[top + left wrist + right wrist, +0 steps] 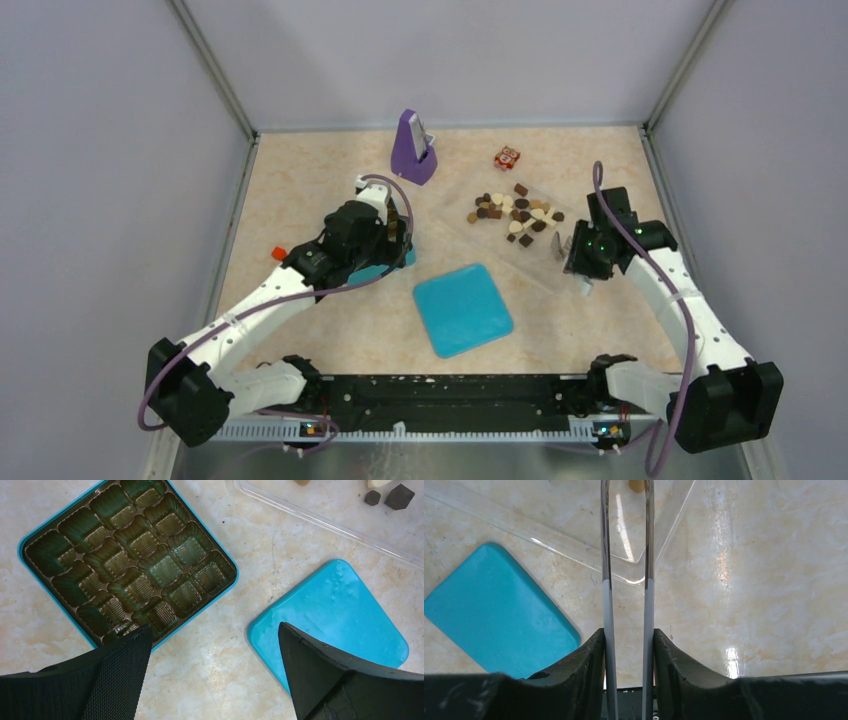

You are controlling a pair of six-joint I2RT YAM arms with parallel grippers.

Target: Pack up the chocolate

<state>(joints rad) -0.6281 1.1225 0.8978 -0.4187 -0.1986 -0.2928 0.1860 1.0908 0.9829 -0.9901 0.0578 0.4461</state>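
- Chocolate (515, 213), brown and cream, heaps on clear plastic tray (500, 252); whole pile shows only overhead.
- My right gripper (626, 645) clamps thin tongs (606, 555); left gripper (215, 640) spread above ribbed teal box (130, 565).

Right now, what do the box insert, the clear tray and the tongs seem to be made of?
The insert: thin moulded plastic, glossy gold-brown; its ribbed cups glint.
The tray: clear plastic; the table shows through and its edges shine.
The tongs: probably polished metal, as the blades mirror their surroundings, though clear plastic is possible.
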